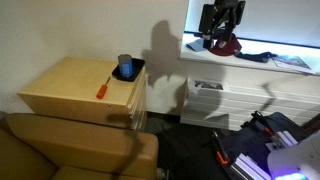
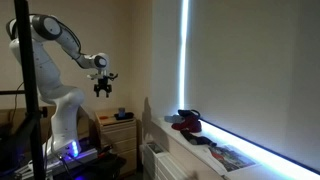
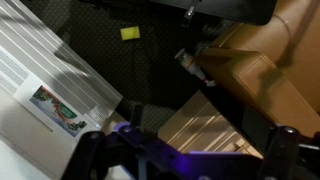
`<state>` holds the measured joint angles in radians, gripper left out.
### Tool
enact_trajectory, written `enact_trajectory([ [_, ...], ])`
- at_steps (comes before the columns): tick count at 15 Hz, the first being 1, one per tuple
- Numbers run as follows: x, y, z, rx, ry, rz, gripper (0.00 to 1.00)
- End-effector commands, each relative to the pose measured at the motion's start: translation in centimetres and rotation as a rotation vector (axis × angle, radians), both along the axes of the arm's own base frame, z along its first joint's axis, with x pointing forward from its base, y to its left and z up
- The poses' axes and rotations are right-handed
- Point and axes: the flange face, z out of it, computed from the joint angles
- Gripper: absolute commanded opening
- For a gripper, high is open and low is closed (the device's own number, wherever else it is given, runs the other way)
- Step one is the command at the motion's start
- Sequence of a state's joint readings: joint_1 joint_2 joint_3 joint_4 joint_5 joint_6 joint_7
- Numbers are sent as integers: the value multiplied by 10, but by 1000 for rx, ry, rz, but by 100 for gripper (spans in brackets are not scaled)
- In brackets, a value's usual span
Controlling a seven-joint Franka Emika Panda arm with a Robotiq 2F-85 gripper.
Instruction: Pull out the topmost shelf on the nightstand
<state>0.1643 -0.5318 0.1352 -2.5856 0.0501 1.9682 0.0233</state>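
The nightstand is a light tan wooden cabinet beside the brown seat. It also shows small in an exterior view and from above in the wrist view. Its front face is in shadow, and I cannot make out the thin topmost shelf there. My gripper hangs high in the air, well above and apart from the nightstand. It is open and empty, and its two dark fingers frame the bottom of the wrist view. It also shows at the top of an exterior view.
A blue cup on a dark coaster and an orange screwdriver lie on the nightstand top. A brown leather seat stands in front. A white slatted unit is nearby under a windowsill holding a red item. A yellow scrap lies on the floor.
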Motion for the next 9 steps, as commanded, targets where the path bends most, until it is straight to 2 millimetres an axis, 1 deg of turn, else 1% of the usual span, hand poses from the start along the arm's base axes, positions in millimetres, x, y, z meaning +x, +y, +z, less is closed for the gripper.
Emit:
enact_trajectory([
  [1, 0, 0, 0, 0, 1, 0, 100],
  [3, 2, -3, -2, -19, 10, -11, 100],
  [5, 24, -11, -36, -44, 54, -87, 100],
  [6, 33, -14, -64, -13, 91, -144, 100],
  [7, 39, -15, -79, -12, 99, -208, 100],
  [9, 57, -11, -116, 15, 90, -293, 100],
])
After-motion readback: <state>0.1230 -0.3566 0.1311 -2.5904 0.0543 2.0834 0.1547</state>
